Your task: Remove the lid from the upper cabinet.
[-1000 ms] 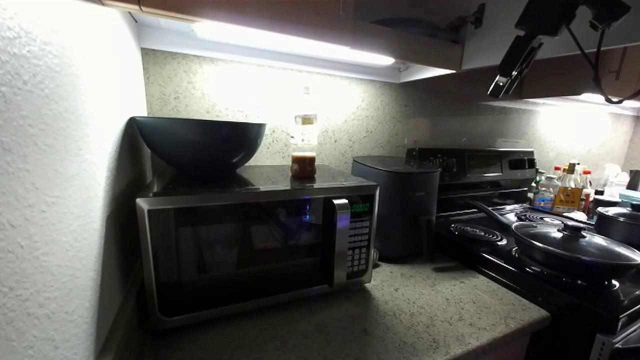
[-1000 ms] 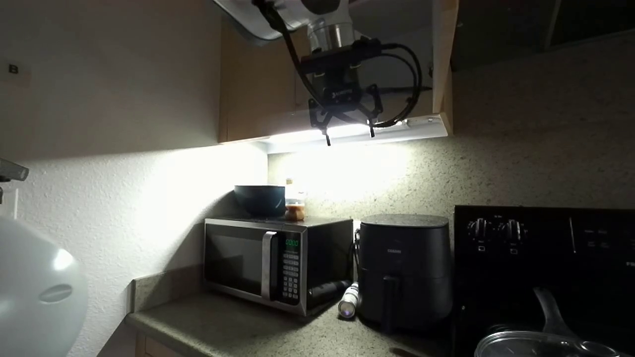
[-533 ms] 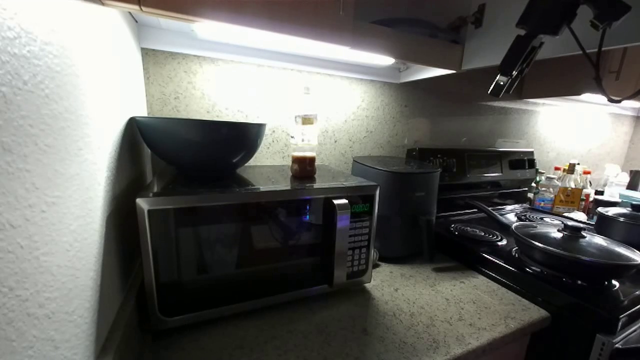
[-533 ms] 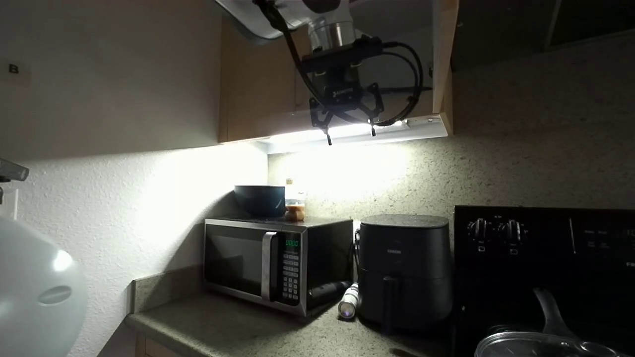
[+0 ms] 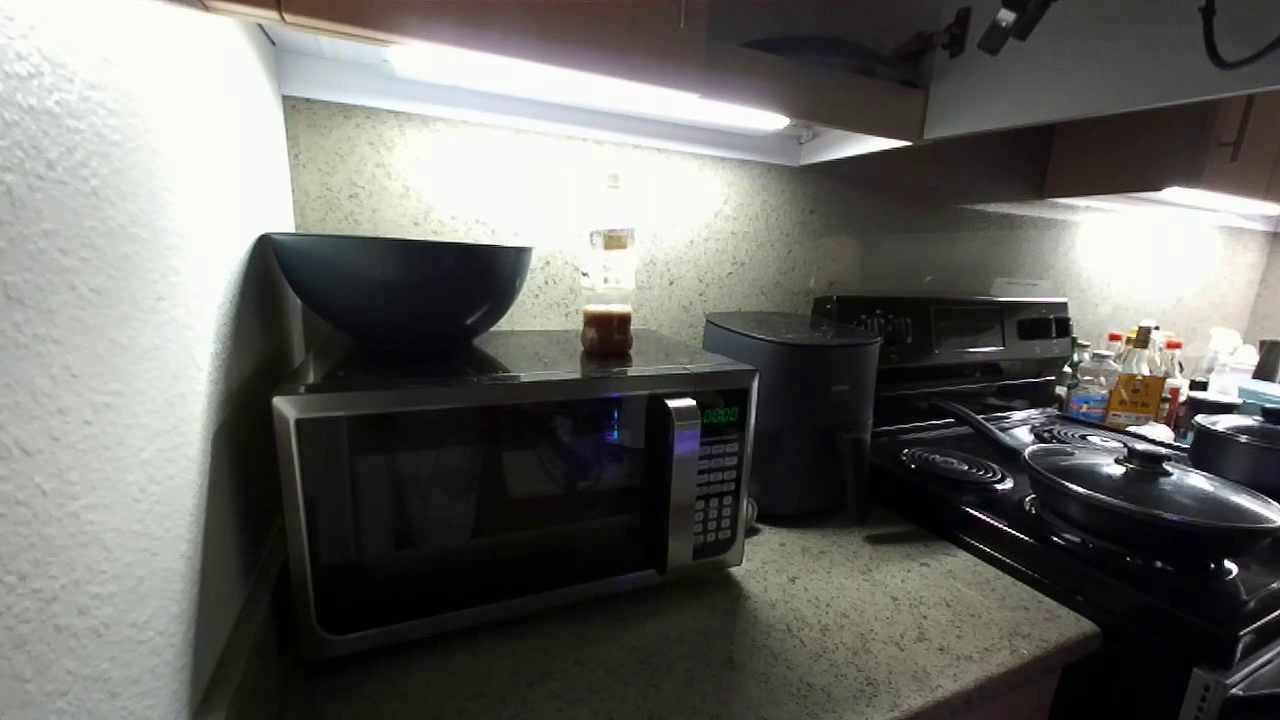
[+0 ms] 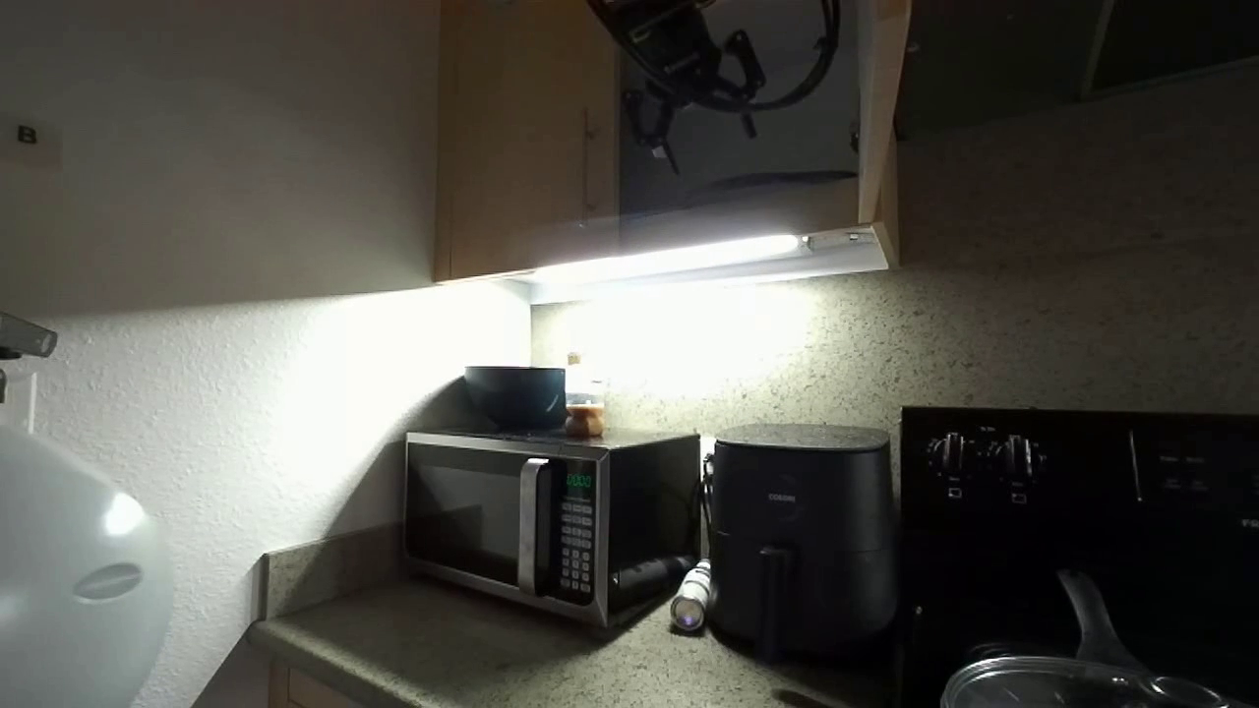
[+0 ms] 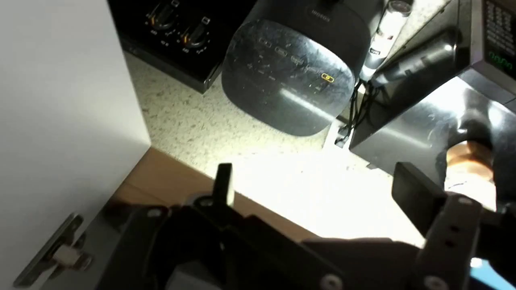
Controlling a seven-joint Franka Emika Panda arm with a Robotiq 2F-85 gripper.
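Note:
The upper cabinet (image 5: 640, 40) is pale tan with a bright strip light under it, and its right section stands open; it also shows in an exterior view (image 6: 521, 147). The lid seems to be the flat dark blue-grey edge lying on the cabinet's bottom shelf, seen in both exterior views (image 5: 820, 48) (image 6: 777, 180); most of it is hidden. My gripper (image 6: 711, 146) is open and empty, in front of the open section and above the lid in that view. Its fingertips show at the top edge of an exterior view (image 5: 1003, 35) and wide apart in the wrist view (image 7: 316, 181).
The open cabinet door (image 5: 1090, 80) sticks out beside the gripper and also shows in the wrist view (image 7: 68, 92). Below are the microwave (image 6: 472, 521) with the dark bowl (image 6: 516, 398) and a bottle (image 6: 585, 418), an air fryer (image 6: 802, 551), and a stove with a lidded pan (image 5: 1150, 500).
My gripper has moved up over the last half second, from the level of the strip light to in front of the cabinet opening. It stays open. The other things have not moved.

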